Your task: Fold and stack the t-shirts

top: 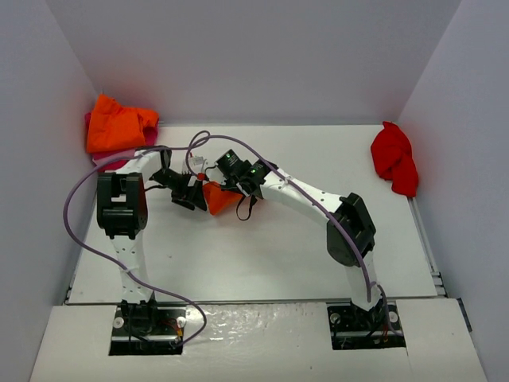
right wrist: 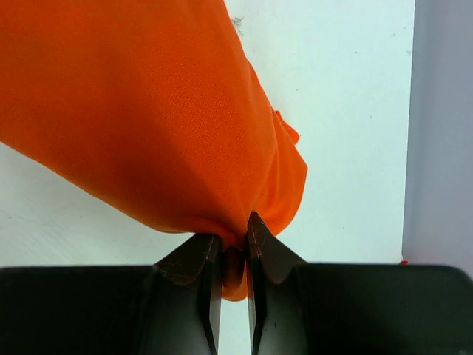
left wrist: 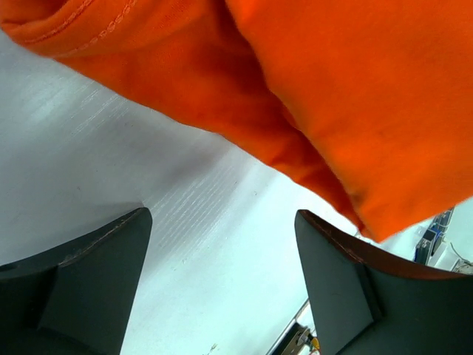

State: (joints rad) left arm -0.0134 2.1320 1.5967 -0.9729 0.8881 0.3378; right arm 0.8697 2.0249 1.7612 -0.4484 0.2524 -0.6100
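- The right gripper has its fingers pressed together on a fold of a bright orange t-shirt. Its wrist view shows the cloth bunched at the tips and spreading wide ahead of them.
- The left gripper stands spread, with bare table between its fingers. The same orange cloth hangs just ahead of the tips, nearest the right-hand finger; I cannot tell whether it touches.
- Only the left wrist view shows a stitched hem along the cloth's edge.
- Only the top view shows the two grippers facing each other, with the shirt bunched between them.
- The top view alone also shows:
  - an orange heap lying on pink cloth, beyond the left gripper in the far corner
  - a red t-shirt, well apart from the right gripper and crumpled beside the side wall
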